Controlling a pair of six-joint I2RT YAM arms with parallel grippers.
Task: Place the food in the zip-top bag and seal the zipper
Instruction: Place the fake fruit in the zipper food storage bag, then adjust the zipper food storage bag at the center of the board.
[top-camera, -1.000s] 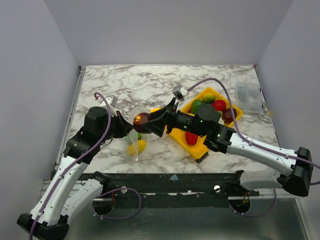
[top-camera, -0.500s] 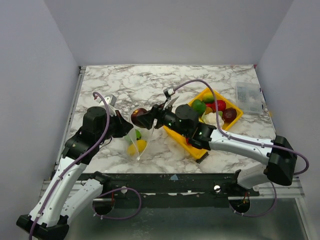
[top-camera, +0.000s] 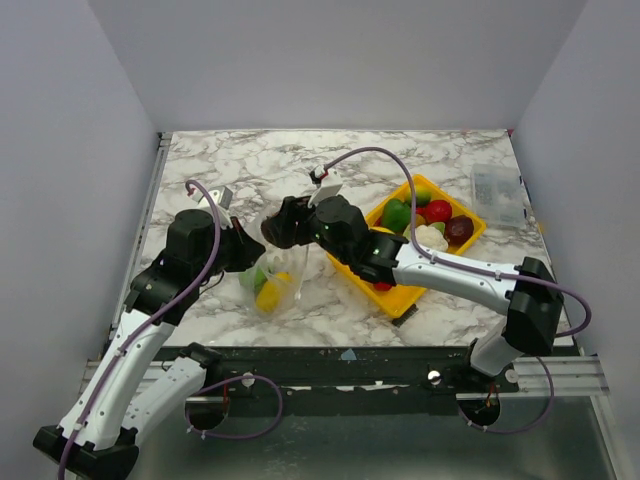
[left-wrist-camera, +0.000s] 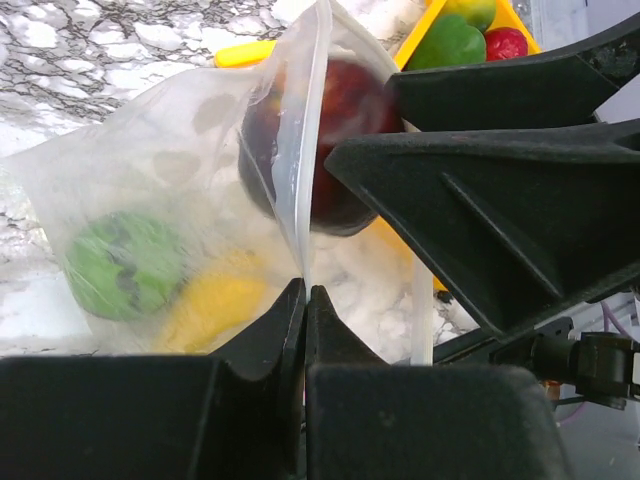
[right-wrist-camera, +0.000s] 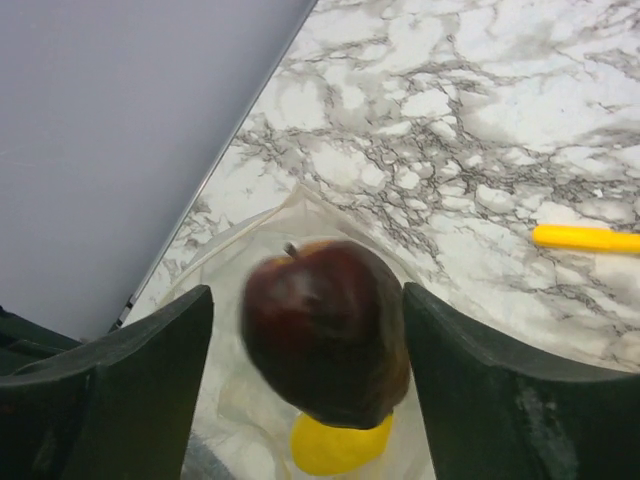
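And there's the dark red glossy apple-shaped toy fruit, right at the mouth of the floppy clear dotted zip-top bag. The right wrist view looks in at a slant: the fruit sits between the right pincer fingers with the bag's opening just beneath. The fingers stand apart, and a sliver of gap shows on one side of the blurred fruit. I'd call that let go, not clamped.

Inside the bag, a round green toy fruit and a yellow one lie at the bottom. The bag stands on the marble tabletop toward the near left, mouth up.

The left pincer has its fingers pressed together on the bag's near rim, pinching the plastic just below the thin clear zipper strip. That strip runs up and away from the left pincer, and the fruit straddles it, partly inside.

So the key line is slanted: fruit between the right pincer's fingertips, bag mouth under the fruit.

To the right, the yellow rectangular tray holds more food: a green pepper, a red piece, white cauliflower and a dark purple piece. All lie nearer the right arm, so filling looks unfinished and the zipper is unsealed.
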